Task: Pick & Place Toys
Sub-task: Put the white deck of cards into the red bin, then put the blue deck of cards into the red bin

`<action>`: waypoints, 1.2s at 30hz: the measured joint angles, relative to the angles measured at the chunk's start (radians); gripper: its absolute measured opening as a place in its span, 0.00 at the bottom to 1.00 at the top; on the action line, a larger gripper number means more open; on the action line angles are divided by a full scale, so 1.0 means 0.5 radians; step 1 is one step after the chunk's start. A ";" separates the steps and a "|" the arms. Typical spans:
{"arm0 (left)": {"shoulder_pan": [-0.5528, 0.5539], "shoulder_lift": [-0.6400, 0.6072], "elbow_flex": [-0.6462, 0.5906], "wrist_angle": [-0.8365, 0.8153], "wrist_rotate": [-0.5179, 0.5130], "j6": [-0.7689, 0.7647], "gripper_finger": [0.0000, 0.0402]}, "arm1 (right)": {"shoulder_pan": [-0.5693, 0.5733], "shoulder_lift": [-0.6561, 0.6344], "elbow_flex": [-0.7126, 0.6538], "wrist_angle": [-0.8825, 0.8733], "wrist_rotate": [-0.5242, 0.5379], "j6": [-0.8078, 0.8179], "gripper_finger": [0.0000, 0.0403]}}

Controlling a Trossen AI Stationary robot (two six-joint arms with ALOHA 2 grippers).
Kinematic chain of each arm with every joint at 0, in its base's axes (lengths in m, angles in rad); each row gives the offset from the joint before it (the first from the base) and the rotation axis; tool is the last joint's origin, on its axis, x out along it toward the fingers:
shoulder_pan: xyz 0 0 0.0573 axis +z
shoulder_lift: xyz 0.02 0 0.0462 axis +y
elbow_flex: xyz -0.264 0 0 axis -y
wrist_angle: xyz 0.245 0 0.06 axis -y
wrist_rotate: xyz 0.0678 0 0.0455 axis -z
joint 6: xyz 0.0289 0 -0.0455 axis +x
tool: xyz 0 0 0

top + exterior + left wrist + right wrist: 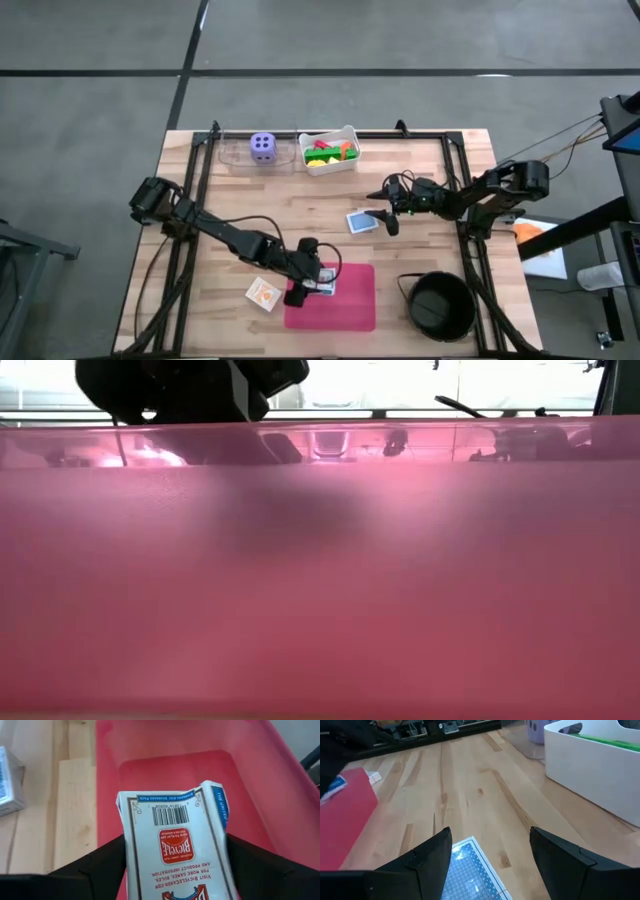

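My left gripper (pixel 306 287) is at the left edge of the pink mat (pixel 345 305), opening around a white card box (pixel 175 835) with a red label. A cream card box (pixel 264 293) with an orange emblem lies on the wood just left of the mat. A blue card box (pixel 361 222) lies flat at mid-table. My right gripper (pixel 490 865) stands open over its near end, one finger over it and the other beyond its far side, without plainly touching it. At the far edge, a purple die (pixel 263 147) sits in a clear holder, and coloured blocks (pixel 330 150) lie in the white tub (pixel 345 132). My left gripper has the white card box by its two long sides (pixel 131 870) between its two fingers, which lie along the box. They slant down from the table's left. The box's free end (pixel 170 795) sticks out over the mat; whether it rests there I cannot tell.
A black bowl (pixel 440 305) stands at the near right corner. Dark rails (pixel 200 160) frame the table's left and right edges. In the low view the pink mat (pixel 320 580) fills nearly the whole picture, with the left arm (pixel 190 385) dark above it.
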 joint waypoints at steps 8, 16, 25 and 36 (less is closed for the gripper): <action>-0.006 -0.002 0.000 0.027 -0.016 -0.006 0.98 | 0.001 0.006 -0.001 -0.001 -0.001 0.007 0.66; -0.027 -0.002 0.000 0.107 -0.141 0.093 0.91 | 0.019 0.002 -0.001 0.011 -0.001 0.007 0.66; 0.015 -0.014 -0.202 0.830 -0.383 0.298 0.90 | 0.112 0.002 -0.001 0.194 -0.001 -0.007 0.66; 0.243 -0.570 -0.886 1.133 -0.471 0.251 0.90 | 0.237 0.026 0.013 0.266 -0.005 0.000 0.66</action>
